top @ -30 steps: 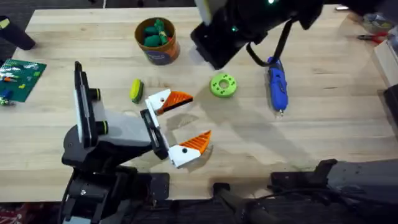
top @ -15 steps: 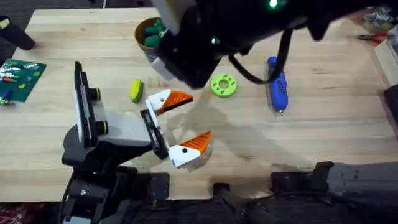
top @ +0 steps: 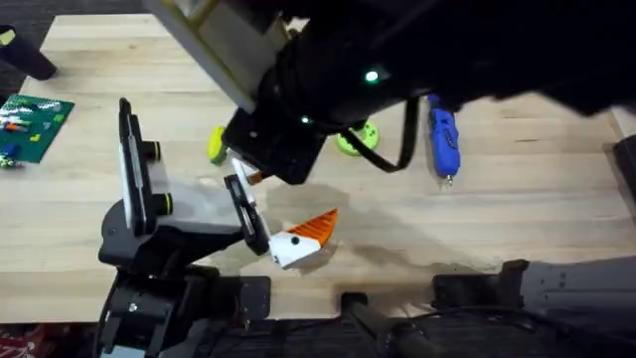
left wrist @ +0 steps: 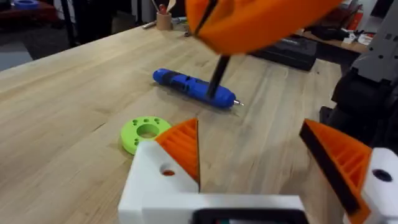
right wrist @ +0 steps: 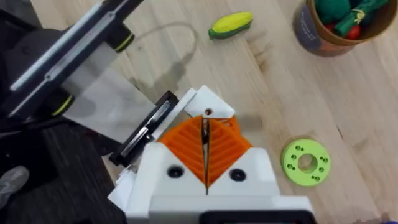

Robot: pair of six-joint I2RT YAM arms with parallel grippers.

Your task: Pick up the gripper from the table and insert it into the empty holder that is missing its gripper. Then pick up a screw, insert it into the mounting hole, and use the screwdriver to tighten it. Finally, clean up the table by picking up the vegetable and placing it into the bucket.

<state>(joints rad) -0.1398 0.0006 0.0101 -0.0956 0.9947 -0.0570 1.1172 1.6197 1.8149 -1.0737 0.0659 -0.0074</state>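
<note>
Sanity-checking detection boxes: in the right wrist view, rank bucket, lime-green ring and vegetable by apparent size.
Largest to smallest as they look:
1. bucket, though cut off by the frame edge
2. lime-green ring
3. vegetable
The ring looks clearly larger than the vegetable; the ring sits nearer the camera, so their order is clear.

Lime-green ring [right wrist: 305, 162] w/ centre hole lay flat on the wood, mid-table. Green circuit board [top: 32, 125] sat at far left edge, a black object [top: 25, 55] just beyond it. Red-handled pliers [top: 596, 60] lay near far right corner. Green & red toy bits [right wrist: 342, 15] sat inside cup.
</note>
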